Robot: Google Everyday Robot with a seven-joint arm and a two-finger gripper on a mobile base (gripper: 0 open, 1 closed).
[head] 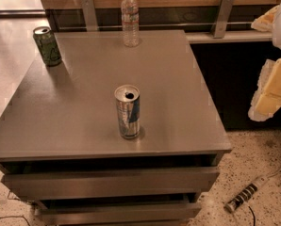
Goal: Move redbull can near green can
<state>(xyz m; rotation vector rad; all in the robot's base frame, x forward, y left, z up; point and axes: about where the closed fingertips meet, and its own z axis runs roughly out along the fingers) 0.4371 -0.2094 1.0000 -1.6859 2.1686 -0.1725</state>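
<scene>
Approach is the step in hand, as I judge it: nothing is gripped yet and the carry has not begun. The redbull can [128, 112], a tall slim silver can with blue angled panels and an opened pull-tab top, stands upright on the flat grey metal cabinet top [84, 126], around the middle and somewhat toward the near edge. The green can [47, 46], shorter and wider with pale markings and a silver top, stands upright at the far left corner, well apart from the slim can. A clear plastic water bottle [130, 19] stands at the far edge, almost straight beyond the redbull can.

The gripper [272, 86], a pale yellow and white claw, hangs off the right side of the cabinet, above the floor rather than the top, holding nothing. It is spread wide open. The redbull can lies well to its left and a little nearer.

The next move, I reckon, calls for the claw to swing left over the top, come level with the slim can's body and close around it without tipping it, since it is narrow and tall. After that comes a long diagonal run to the far left.
</scene>
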